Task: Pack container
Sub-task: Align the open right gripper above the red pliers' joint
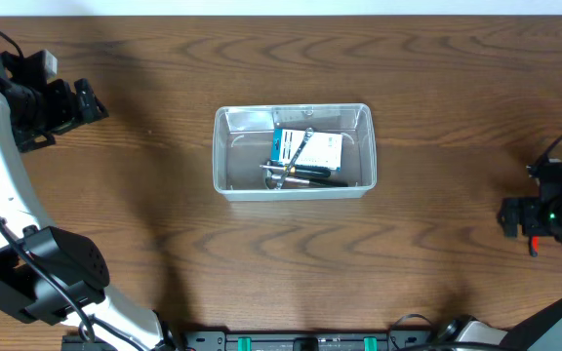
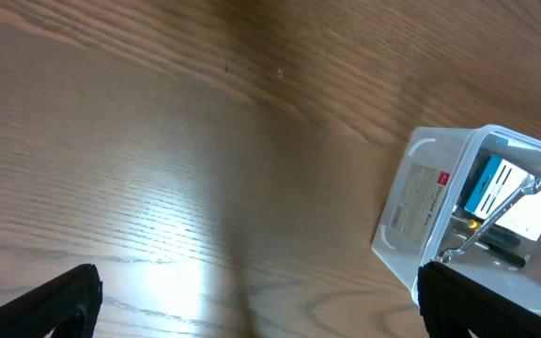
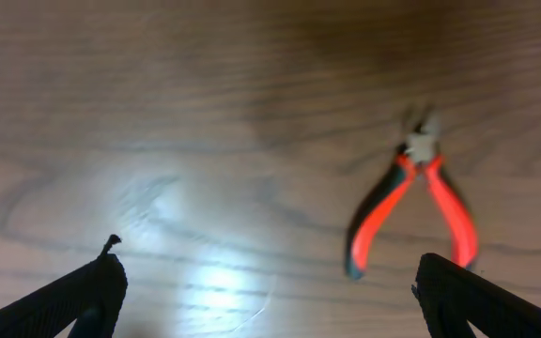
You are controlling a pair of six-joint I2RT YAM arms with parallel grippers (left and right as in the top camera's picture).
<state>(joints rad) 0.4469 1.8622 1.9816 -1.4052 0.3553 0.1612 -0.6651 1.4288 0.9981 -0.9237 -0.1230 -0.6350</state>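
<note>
Mid-table [image 1: 437, 88]: clear container [image 1: 224, 161], upright, long side running left to right. Inside it: blue-and-white box [image 1: 318, 149] toward the far wall, silver wrench [image 1: 301, 146] slanted across that box, black-handled tools [image 1: 312, 176] bunched along the near wall. White label on one short end wall in the left wrist view; can't tell whether stuck inside or outside.

At far left of table: left claw [image 2: 259, 272], well apart from the container, fingers spread wide, nothing between them, bare wood below. Container only in the right corner of that wrist view.

At right edge, nearer side: right claw [image 3: 270, 263], fingers spread as wide as they go, gripping nothing. Below it, flat on the wood: red-handled pliers [image 3: 380, 205], handles splayed toward the camera, head pointing away, image blurred. No contact visible between fingers and pliers. Pliers well apart from the container, outside it.
</note>
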